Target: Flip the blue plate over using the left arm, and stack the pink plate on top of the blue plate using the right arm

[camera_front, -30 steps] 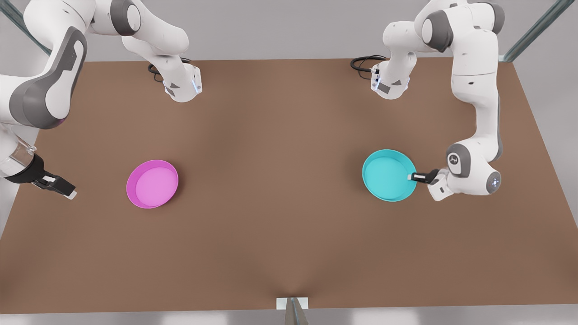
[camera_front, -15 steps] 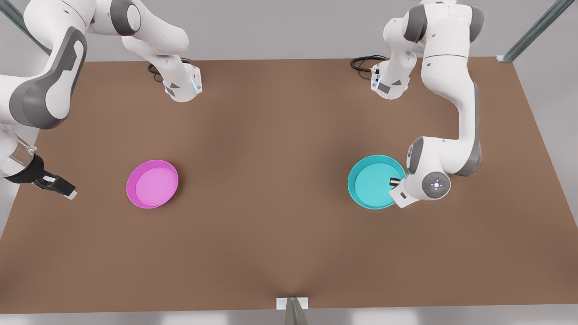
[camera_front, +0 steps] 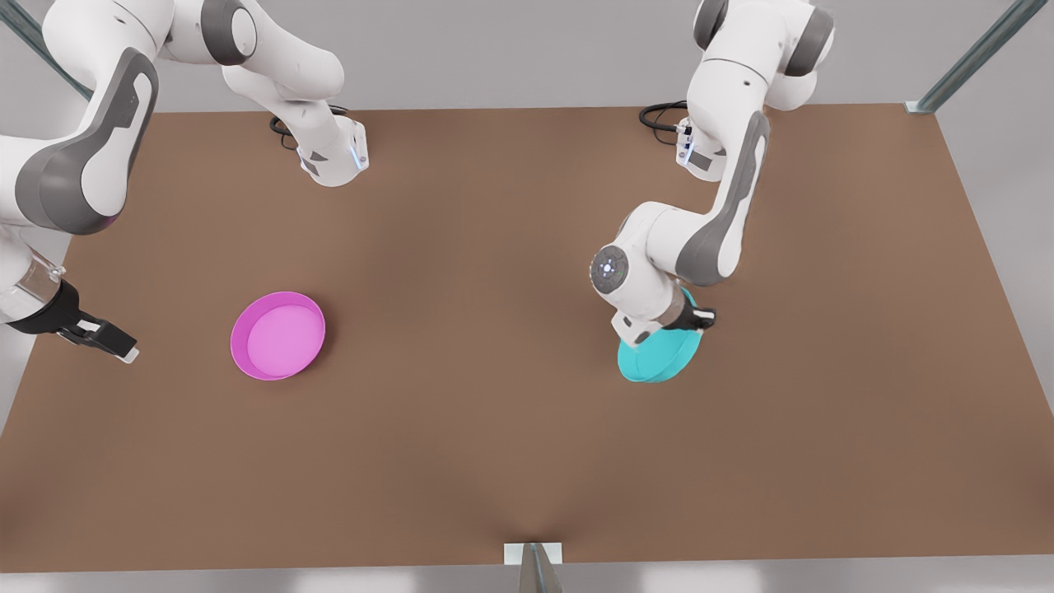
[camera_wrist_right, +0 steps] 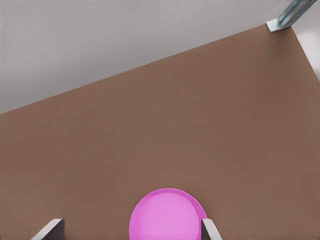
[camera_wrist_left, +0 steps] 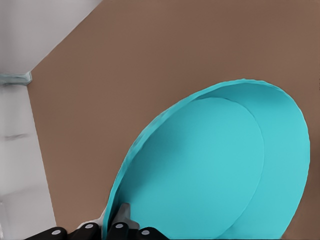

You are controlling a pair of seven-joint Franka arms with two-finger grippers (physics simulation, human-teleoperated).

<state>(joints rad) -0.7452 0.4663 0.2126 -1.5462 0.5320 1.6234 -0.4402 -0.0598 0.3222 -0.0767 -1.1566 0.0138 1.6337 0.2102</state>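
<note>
The blue plate (camera_front: 657, 356) is tipped up over the table on the front view's right, its open side facing the camera. My left gripper (camera_front: 701, 319) is shut on its rim, and in the left wrist view the fingers (camera_wrist_left: 122, 216) pinch the rim with the blue plate (camera_wrist_left: 210, 170) spreading away from them. The pink plate (camera_front: 278, 335) lies flat, open side up, on the front view's left. My right gripper (camera_front: 114, 343) waits open beside it, near the table's edge. In the right wrist view the pink plate (camera_wrist_right: 165, 216) lies ahead, between the spread fingertips (camera_wrist_right: 210, 227).
The brown table (camera_front: 494, 247) carries both arm bases (camera_front: 333, 156) (camera_front: 708, 152) and their cables along its far edge. A metal post (camera_front: 972, 53) stands at the far right corner. A small bracket (camera_front: 533, 553) sits at the near edge.
The left arm swung toward the front view's left and turned its wrist, tipping the blue plate up with its open side still facing the camera. The right arm and pink plate stayed still.
</note>
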